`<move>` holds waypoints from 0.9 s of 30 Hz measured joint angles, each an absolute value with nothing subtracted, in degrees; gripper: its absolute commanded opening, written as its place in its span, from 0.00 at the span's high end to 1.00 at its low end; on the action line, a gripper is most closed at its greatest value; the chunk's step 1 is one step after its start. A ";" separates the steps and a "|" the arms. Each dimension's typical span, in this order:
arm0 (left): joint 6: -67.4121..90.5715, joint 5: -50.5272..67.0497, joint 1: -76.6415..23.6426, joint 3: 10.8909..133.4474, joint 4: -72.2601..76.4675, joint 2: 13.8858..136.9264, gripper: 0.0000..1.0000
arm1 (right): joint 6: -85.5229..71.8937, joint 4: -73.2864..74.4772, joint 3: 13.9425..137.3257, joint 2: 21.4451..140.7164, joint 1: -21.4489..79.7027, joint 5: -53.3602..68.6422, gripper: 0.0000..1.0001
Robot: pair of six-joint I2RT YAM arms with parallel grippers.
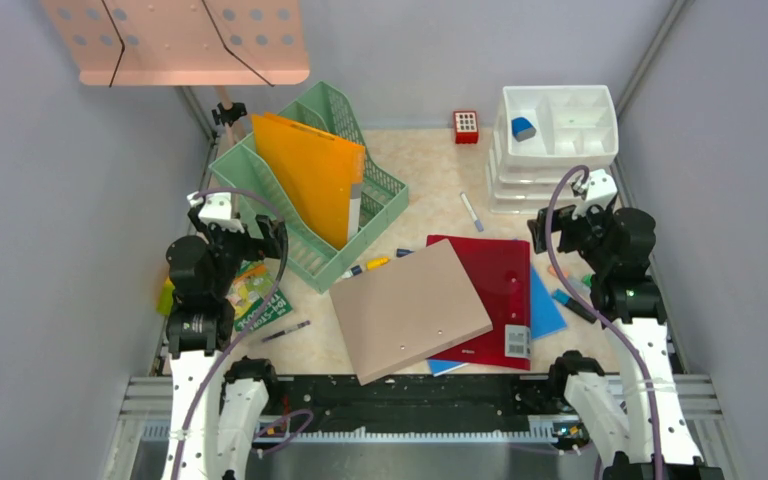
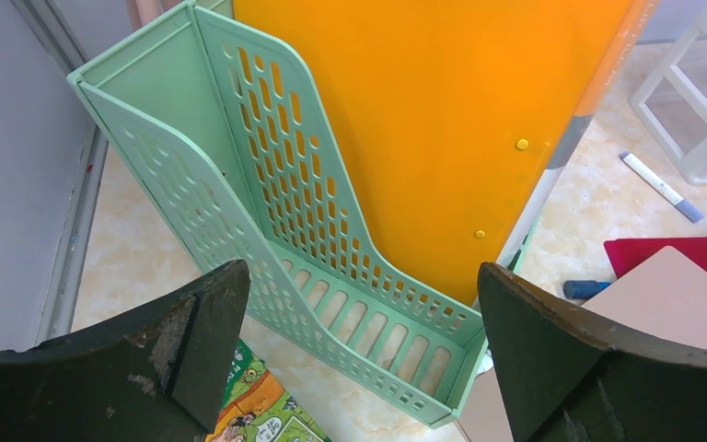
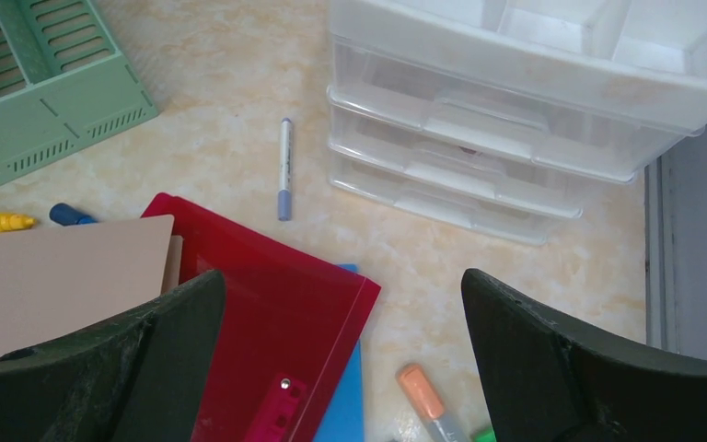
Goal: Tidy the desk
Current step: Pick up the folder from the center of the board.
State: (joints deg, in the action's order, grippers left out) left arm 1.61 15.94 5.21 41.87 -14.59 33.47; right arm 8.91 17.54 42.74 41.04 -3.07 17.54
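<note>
The desk point(image 1: 430, 165) is a beige marbled top strewn with stationery. A beige folder point(image 1: 410, 310) lies over a red folder point(image 1: 500, 275), which covers a blue one point(image 1: 550, 312). An orange folder point(image 1: 310, 170) stands in the green file rack point(image 1: 380, 195). My left gripper point(image 1: 260, 238) hovers open at the rack's near end, above a green comic book point(image 1: 255, 295); in the left wrist view my left gripper point(image 2: 361, 304) holds nothing. My right gripper point(image 1: 548, 230) is open over the red folder's corner point(image 3: 276, 304) and an orange highlighter point(image 3: 421, 391).
A white drawer unit point(image 1: 555, 140) stands at the back right, with a small red box point(image 1: 466, 126) beside it. A white pen point(image 1: 471, 212), a yellow marker point(image 1: 375, 264), a dark pen point(image 1: 285, 331) and markers point(image 1: 572, 305) lie loose. Grey walls close in both sides.
</note>
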 measured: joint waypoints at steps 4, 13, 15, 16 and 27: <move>1.61 15.75 5.23 41.87 -14.59 33.36 0.01 | 8.99 17.56 42.74 41.04 -3.07 17.98 0.01; 1.32 15.55 5.21 42.09 -15.42 33.28 0.01 | 9.45 17.61 42.74 41.15 -3.07 19.77 0.01; 0.67 15.42 5.21 43.09 -16.86 33.85 0.01 | 9.63 17.67 42.74 41.45 -3.07 20.34 0.01; 0.19 15.38 5.21 43.68 -17.47 34.20 0.01 | 9.93 17.96 42.74 41.80 -3.07 20.69 0.01; -15.90 21.67 5.23 49.54 -35.79 34.44 0.02 | 19.57 29.50 44.75 44.12 -3.05 26.85 0.01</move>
State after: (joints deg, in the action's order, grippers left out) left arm -15.90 21.67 5.23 49.54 -35.79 34.44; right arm 19.57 29.50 44.75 44.12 -3.05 26.85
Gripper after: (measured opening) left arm 0.988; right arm 0.987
